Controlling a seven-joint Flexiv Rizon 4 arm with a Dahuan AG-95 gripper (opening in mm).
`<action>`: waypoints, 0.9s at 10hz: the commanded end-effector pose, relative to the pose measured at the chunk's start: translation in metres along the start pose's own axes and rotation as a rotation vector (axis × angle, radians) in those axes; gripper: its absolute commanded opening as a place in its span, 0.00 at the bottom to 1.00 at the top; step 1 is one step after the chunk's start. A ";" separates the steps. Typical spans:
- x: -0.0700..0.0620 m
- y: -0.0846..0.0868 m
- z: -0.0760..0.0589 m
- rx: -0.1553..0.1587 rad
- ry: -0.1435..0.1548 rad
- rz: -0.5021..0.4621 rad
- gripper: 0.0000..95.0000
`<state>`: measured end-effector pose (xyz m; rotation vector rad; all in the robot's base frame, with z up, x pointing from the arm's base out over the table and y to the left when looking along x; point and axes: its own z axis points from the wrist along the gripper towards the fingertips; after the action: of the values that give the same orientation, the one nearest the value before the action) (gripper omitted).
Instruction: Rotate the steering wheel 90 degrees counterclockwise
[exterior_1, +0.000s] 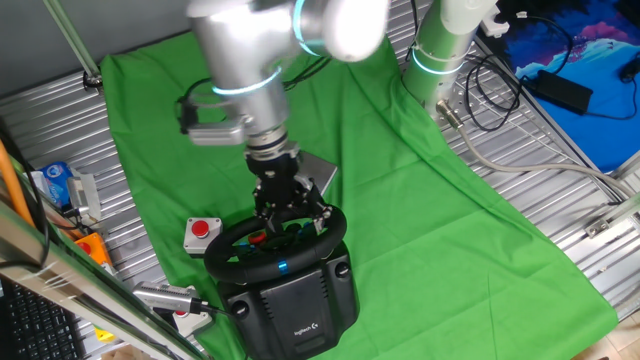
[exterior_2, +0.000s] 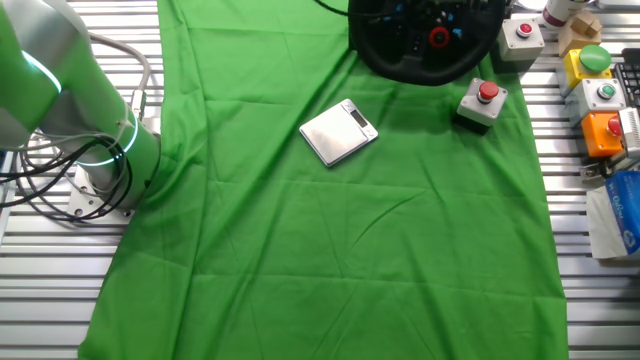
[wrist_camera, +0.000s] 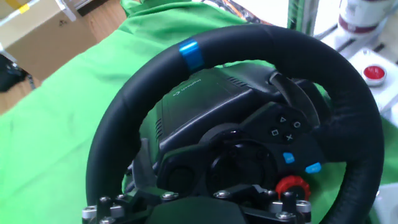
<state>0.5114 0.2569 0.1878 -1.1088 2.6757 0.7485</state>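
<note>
The black steering wheel (exterior_1: 232, 258) sits on its bulky black base (exterior_1: 300, 305) with a white logo at the front of the green cloth. My gripper (exterior_1: 293, 222) comes down on the far side of the rim, with its fingers closed around it. In the hand view the wheel (wrist_camera: 249, 43) fills the frame, with the blue rim stripe (wrist_camera: 189, 55) at the upper left and red and blue hub buttons at the lower right. My gripper (wrist_camera: 193, 211) covers the far part of the rim. In the other fixed view only part of the wheel shows at the top.
A small grey box with a red button (exterior_1: 202, 233) stands just left of the wheel (exterior_2: 482, 103). A flat silver scale (exterior_2: 339, 131) lies on the cloth behind it. More button boxes (exterior_2: 595, 95) and clutter line the table's side. Cables lie near the arm's base (exterior_2: 100, 170).
</note>
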 end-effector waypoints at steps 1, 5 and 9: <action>-0.004 -0.001 -0.006 -0.035 0.030 0.072 0.80; -0.001 -0.004 -0.007 -0.026 0.057 0.093 0.80; 0.004 -0.003 -0.003 -0.037 0.063 0.135 0.80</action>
<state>0.5104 0.2515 0.1871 -0.9837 2.8279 0.8060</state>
